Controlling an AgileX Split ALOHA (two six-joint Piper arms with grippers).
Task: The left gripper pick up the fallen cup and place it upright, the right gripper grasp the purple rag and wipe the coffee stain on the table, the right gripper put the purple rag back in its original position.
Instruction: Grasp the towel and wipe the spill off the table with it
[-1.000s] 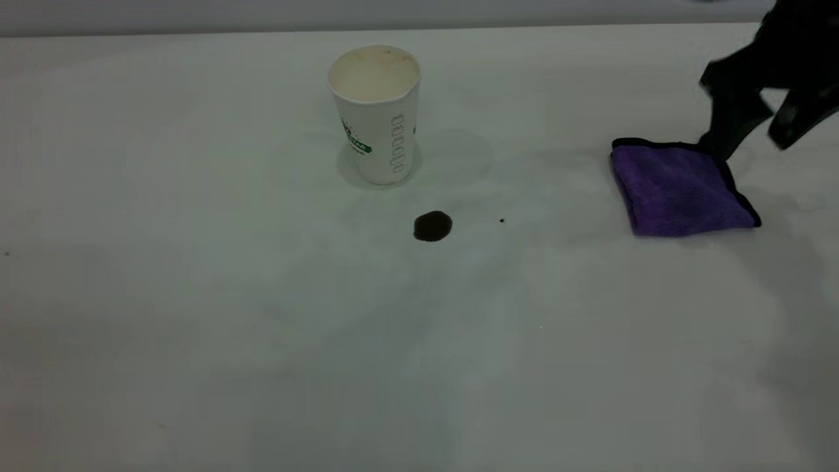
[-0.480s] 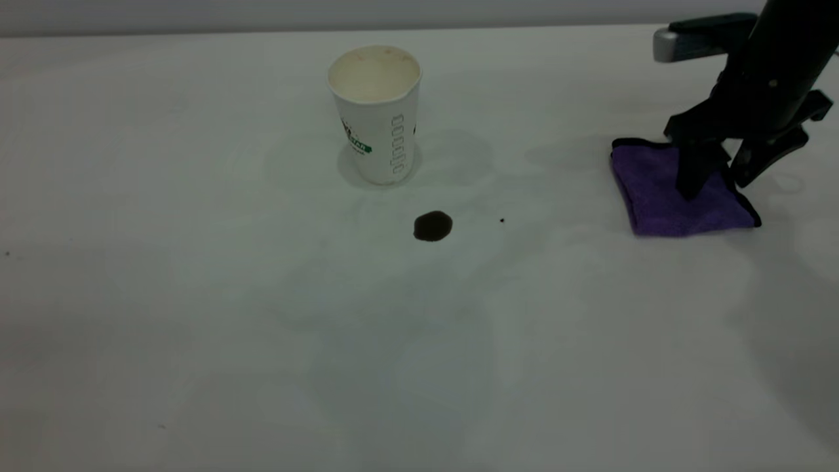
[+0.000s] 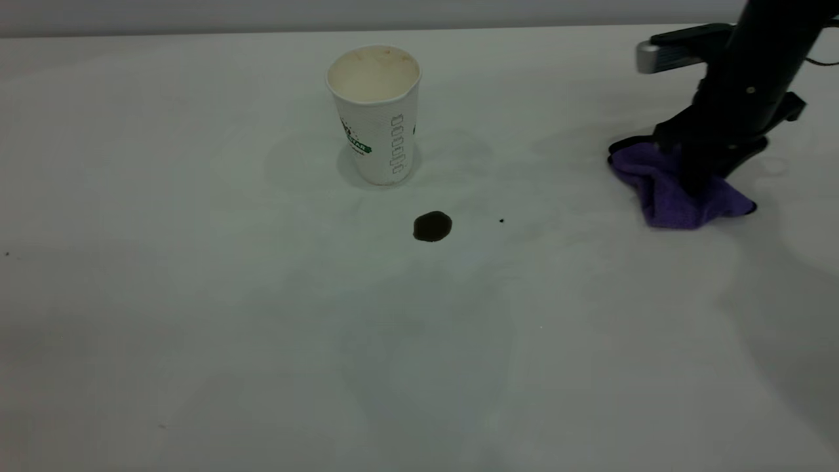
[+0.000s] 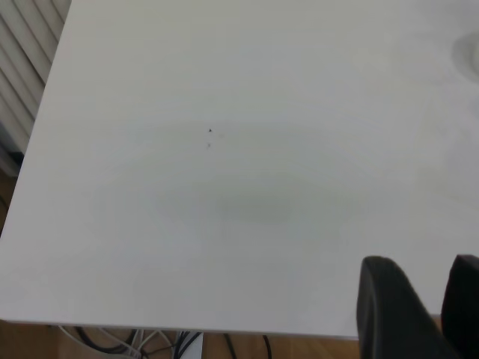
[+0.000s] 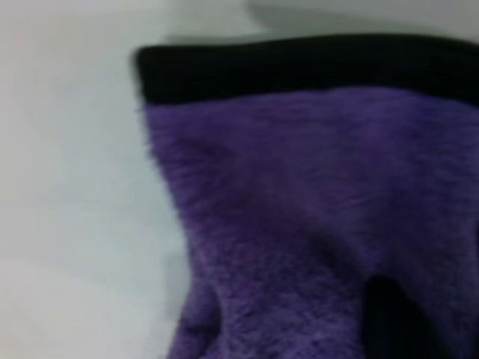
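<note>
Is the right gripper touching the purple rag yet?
Touching. In the exterior view the right gripper presses into the purple rag, which bunches up around its fingers on the table.

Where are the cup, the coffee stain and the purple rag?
cup [image 3: 379,131]: exterior view, on its white side wall, beside the printed boxes.
coffee stain [image 3: 432,226]: exterior view, middle of the dark blot.
purple rag [image 3: 665,196]: exterior view, bunched purple cloth left of the hand.

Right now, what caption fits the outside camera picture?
Right gripper pinches the purple rag; cup upright, coffee stain unwiped.
</note>
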